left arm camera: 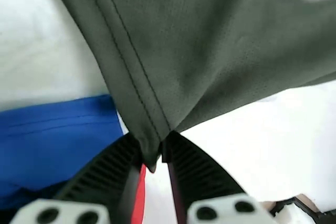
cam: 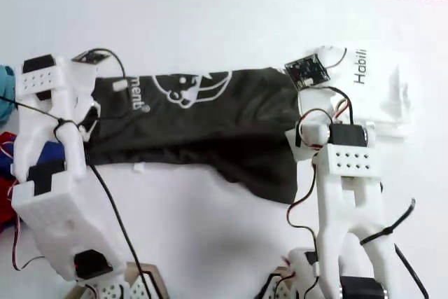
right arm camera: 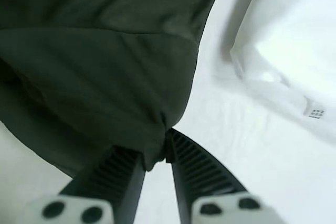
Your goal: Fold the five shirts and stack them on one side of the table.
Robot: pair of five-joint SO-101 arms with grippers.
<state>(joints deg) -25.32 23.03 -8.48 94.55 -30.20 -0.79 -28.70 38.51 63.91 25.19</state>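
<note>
High view: a dark grey fabric shirt with a white print (cam: 203, 127) is spread across the middle of the white table (cam: 210, 19), between the two arms. Its printed part is turned to the far side of the table, and its near edge hangs lower on the right arm's side.

In the left wrist view, the left gripper (left arm camera: 155, 156) is pressed together on a stitched hem corner of the dark shirt, and the cloth is pinched between its black ribbed fingers (left arm camera: 118, 163). A blue piece of fabric (left arm camera: 52, 135) lies on the table just beside this corner, and a small strip of red cloth (left arm camera: 137, 203) is seen under the gripper.

In the right wrist view, the right gripper (right arm camera: 156, 156) is closed on a fold at the opposite edge of the same shirt. A white fabric shirt (right arm camera: 294, 51) lies on the table near this edge, apart from the dark one, on the right side.
</note>
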